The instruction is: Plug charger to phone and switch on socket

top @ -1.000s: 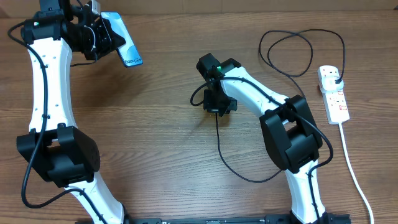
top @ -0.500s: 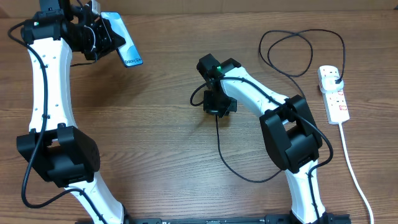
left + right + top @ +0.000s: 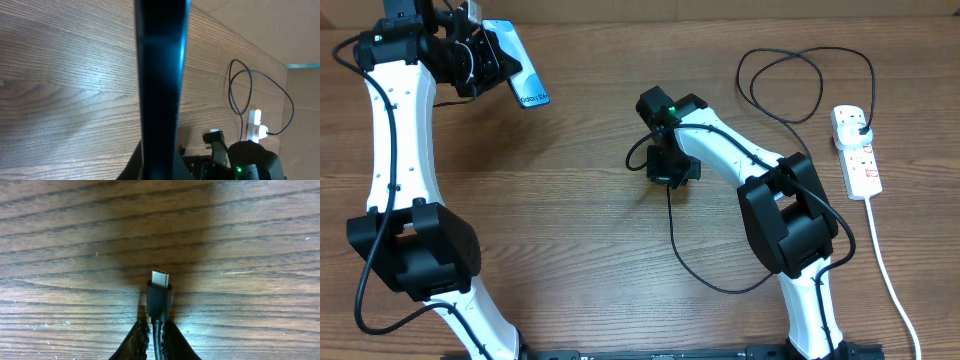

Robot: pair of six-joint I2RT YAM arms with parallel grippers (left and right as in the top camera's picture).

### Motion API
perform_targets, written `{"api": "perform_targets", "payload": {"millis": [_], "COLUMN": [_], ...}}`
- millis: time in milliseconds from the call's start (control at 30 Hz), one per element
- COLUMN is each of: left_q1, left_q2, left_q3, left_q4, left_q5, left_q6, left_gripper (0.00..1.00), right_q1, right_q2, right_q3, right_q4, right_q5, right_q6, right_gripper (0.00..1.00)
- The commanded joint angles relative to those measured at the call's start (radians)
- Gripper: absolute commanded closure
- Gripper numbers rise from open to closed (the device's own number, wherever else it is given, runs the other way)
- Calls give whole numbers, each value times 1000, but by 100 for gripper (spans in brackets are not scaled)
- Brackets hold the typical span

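My left gripper (image 3: 480, 58) is shut on the phone (image 3: 520, 70), a slim blue-screened phone held tilted above the far left of the table; in the left wrist view its dark edge (image 3: 160, 75) runs up the frame. My right gripper (image 3: 670, 172) is shut on the charger cable just behind its connector tip (image 3: 160, 280), which points away from me just above the wood. The black cable (image 3: 672, 235) loops across the table to a white plug (image 3: 861, 126) seated in the white socket strip (image 3: 858, 155) at the far right.
The socket's thick white cord (image 3: 888, 280) runs toward the front right edge. The cable makes a large loop (image 3: 790, 85) at the back right. The right arm's base (image 3: 757, 351) stands over the front right; a cardboard wall lines the back.
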Motion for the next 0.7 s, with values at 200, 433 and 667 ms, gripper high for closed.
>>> {"api": "perform_targets", "payload": {"millis": [200, 433, 667], "left_q1": [-1, -1, -1], "left_q2": [-4, -4, -4], "left_q3": [10, 10, 10], "left_q4": [4, 4, 5], "left_q5": [16, 16, 25], "left_q6": [19, 19, 20], "left_gripper": [96, 96, 96], "right_q1": [9, 9, 9], "right_q2": [58, 58, 57], "right_q3": [-19, -19, -16], "right_q4": [25, 25, 26], "right_q5": [26, 26, 24], "right_q6": [-7, -7, -8], "right_gripper": [88, 91, 96]}}
